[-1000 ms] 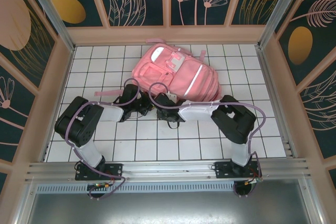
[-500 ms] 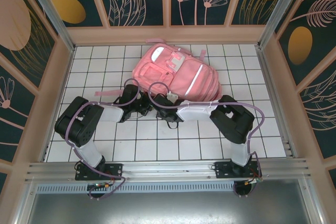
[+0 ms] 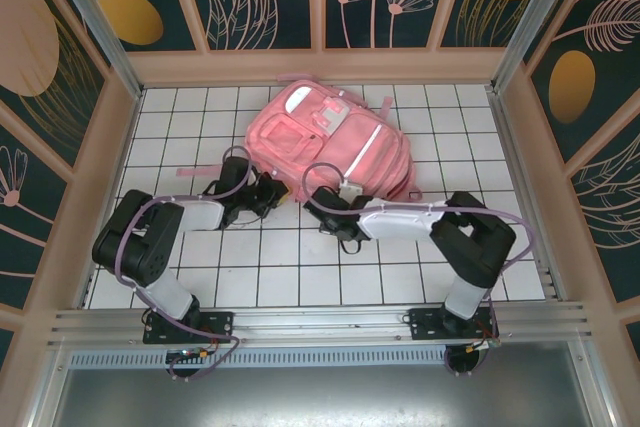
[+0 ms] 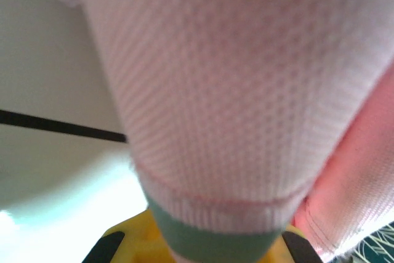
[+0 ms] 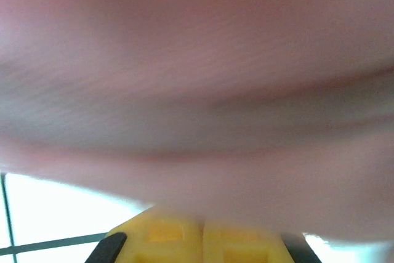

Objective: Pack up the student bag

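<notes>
Nearest, bare white tiles of surface (image 3: 300, 277) past both bases, open room; midway, left claw (image 3: 270, 193) clamped tight on mesh strap (image 4: 246, 90) of student bag (image 3: 335, 142); right claw (image 3: 320, 198) closed against near edge, hold on fabric unclear; farther, bag flat at centre-back, free tiles either side.

Nothing can pass ahead of the left fingers (image 4: 132, 247). A padded mesh part of the student bag (image 3: 335, 142) runs down between them and rises straight in front. To their left in the wrist view, bare white surface (image 3: 300, 277) lies open. The right fingers (image 5: 166, 238) meet, with pink fabric pressed close above and ahead of them; a low strip of surface is open to their left. Behind both pairs of fingers, the tiled surface is free back to the arm bases. Beyond the bag, the wall panels (image 3: 320, 7) close off the far side.
</notes>
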Robot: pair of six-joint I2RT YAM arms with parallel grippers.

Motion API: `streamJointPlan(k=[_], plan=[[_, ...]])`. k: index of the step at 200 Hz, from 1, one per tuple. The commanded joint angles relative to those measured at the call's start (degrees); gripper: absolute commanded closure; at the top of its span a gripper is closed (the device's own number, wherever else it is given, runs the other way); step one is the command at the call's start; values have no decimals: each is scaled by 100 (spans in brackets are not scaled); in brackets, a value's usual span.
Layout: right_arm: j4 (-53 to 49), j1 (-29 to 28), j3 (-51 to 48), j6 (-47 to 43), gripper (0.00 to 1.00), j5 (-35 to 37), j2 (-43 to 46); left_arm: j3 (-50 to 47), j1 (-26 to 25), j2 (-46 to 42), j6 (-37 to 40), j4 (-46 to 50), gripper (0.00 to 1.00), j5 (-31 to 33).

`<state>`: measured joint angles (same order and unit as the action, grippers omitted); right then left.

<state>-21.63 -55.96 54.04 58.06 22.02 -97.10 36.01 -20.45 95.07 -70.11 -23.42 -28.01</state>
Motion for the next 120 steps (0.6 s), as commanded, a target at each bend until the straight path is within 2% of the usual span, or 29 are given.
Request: streamJointPlan(k=[1,36,57,72,98,113,120], plan=[[-928,326,-447,124,100,540,482,86,534,-138,426,784,100,639],[-933,940,-1126,-116,100,607,1277,506,1267,-117,1094,1530,100,685],[-714,1215,-1318,-571,100,529,1653,1047,1726,46,1591,2135,100,707],[-540,1211,-1281,-959,100,522,1776,1544,1912,174,1919,2507,100,754],[77,1148,-1059,-1730,100,-119,1699,2353,2061,620,2218,2817,100,587],[342,882,-807,-1918,100,-334,1508,2634,2062,715,2282,3001,100,454],[456,732,-677,-1986,100,-447,1386,2658,2062,676,2239,3006,90,372]])
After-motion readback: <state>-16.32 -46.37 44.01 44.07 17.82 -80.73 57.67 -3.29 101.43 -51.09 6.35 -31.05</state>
